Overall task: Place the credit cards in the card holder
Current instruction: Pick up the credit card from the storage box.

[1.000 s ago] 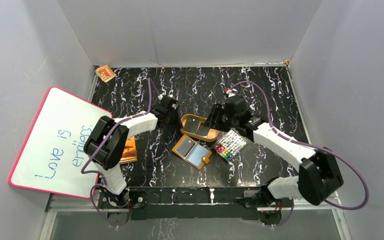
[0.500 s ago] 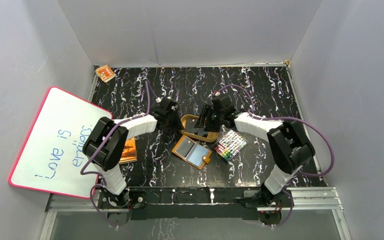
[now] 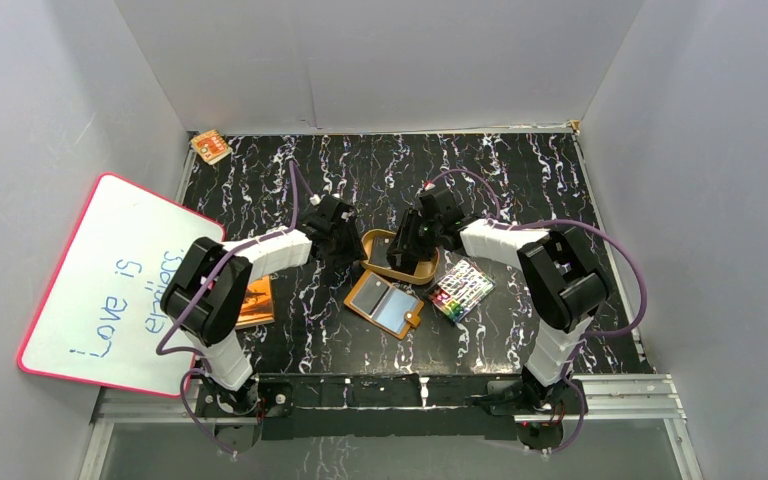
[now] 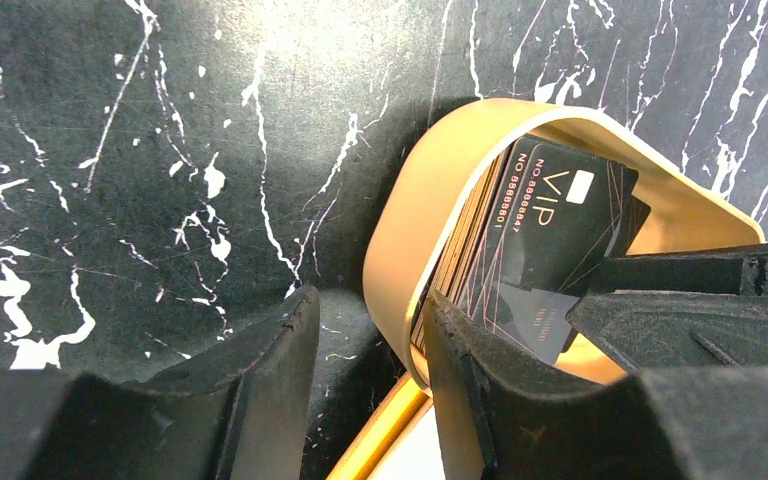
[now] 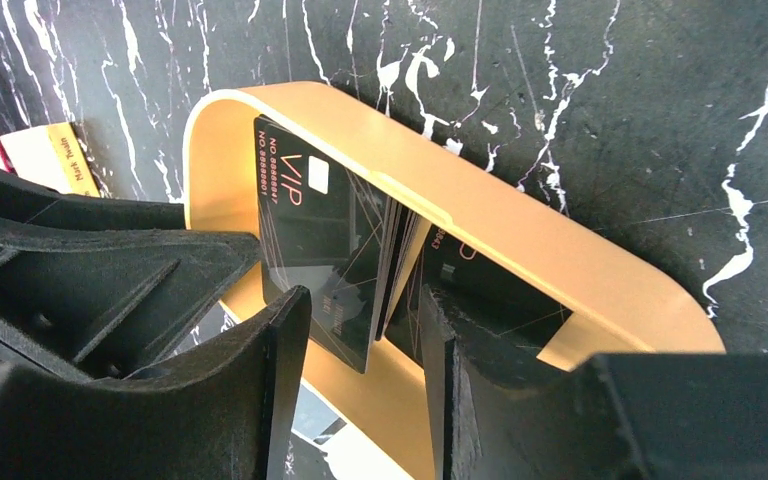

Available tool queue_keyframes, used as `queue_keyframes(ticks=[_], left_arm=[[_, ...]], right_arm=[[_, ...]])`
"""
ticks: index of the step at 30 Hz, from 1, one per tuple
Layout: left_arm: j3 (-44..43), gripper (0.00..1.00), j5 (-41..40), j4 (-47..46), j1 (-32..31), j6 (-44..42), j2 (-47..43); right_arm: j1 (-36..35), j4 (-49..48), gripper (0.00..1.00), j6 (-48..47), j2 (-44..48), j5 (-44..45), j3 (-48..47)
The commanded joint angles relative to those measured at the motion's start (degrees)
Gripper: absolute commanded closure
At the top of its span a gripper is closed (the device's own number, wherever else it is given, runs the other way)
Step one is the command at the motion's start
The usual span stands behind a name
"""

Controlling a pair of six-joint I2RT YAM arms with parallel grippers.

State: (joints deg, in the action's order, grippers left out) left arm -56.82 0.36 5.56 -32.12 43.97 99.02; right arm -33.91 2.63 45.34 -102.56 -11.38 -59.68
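Right claw (image 5: 362, 305) half-open, astride credit cards (image 5: 310, 225)

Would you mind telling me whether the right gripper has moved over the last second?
Yes. The right gripper has shifted left, away from the marker pack and further over the tan tray.

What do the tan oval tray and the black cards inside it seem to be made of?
The tan tray: probably moulded plastic or coated metal; smooth thin wall, soft satin sheen. The black cards: likely plastic, semi-gloss; thin, stiff, flat, with printed VIP lettering and fine lines.
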Motion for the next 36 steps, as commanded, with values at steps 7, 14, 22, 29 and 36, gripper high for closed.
queue_keyframes(ticks=[7, 14, 22, 29, 36], left_arm=[[0.4, 0.60, -2.1, 2.2, -0.3, -1.3, -3.2], [1.0, 0.62, -2.5, 2.5, -0.3, -1.1, -3.1], [1.7, 0.64, -2.8, 2.6, -0.4, -0.6, -3.3], [2.1, 0.65, -3.3, 2.8, -0.3, -0.4, -3.3], [2.5, 0.66, -3.2, 2.5, -0.3, -0.1, -3.4]], right_arm=[[0.0, -2.1, 0.57, 0.1, -1.5, -1.9, -1.3], [0.2, -3.8, 0.63, 0.1, -1.2, -1.9, 0.1], [0.8, -5.6, 0.74, 0.3, 1.2, -2.0, 3.0], [1.9, -6.3, 0.79, 0.5, 2.9, -2.5, 5.0], [2.3, -7.3, 0.87, 0.9, 3.6, -3.8, 6.2]])
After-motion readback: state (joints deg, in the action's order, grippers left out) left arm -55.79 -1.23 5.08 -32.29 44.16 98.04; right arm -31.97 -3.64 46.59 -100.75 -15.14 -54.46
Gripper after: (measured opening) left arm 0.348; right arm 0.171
